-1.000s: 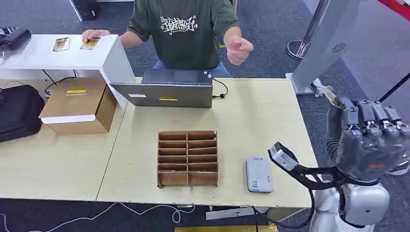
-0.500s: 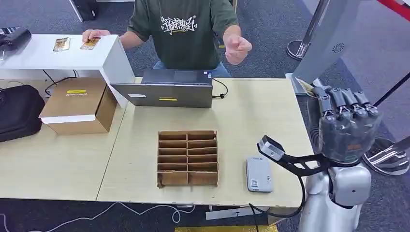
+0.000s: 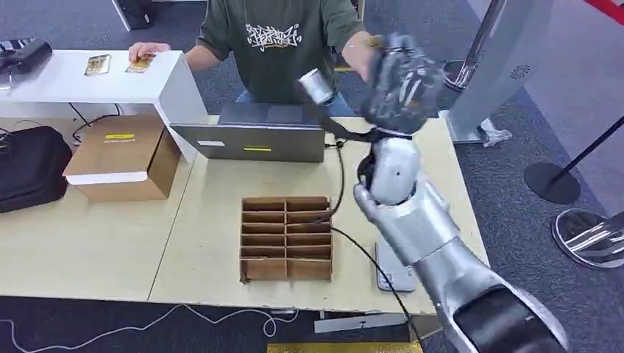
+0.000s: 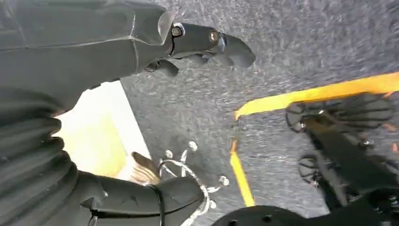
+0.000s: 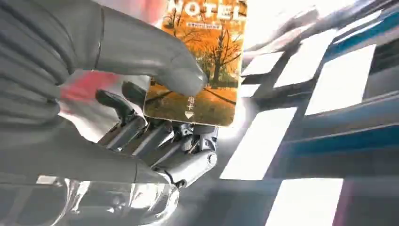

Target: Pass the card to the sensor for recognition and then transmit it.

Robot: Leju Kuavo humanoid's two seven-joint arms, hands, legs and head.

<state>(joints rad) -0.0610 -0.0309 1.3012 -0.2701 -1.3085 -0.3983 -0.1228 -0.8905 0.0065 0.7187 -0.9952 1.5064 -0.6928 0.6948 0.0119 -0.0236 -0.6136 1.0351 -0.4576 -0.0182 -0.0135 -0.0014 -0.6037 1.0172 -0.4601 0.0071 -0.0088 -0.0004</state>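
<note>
Across the wooden table [image 3: 110, 250] sat a person [image 3: 279, 44] behind a laptop [image 3: 254, 136], with a divided cardboard tray [image 3: 285, 239] and sensor [image 3: 390, 276] nearer. Raised toward the person, the right hand [image 5: 141, 117] pinched the orange card [image 5: 202, 66] under its thumb, the arm partly hiding the sensor. By the floor, the left hand [image 4: 141, 108] hung unclenched, holding nothing.

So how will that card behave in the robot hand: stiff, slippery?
The card looks flat and unbent under the thumb of the right robot hand, so probably stiff and light. Its printed face looks glossy, so it may slip. Being thin, it likely needs an edge pinch.
</note>
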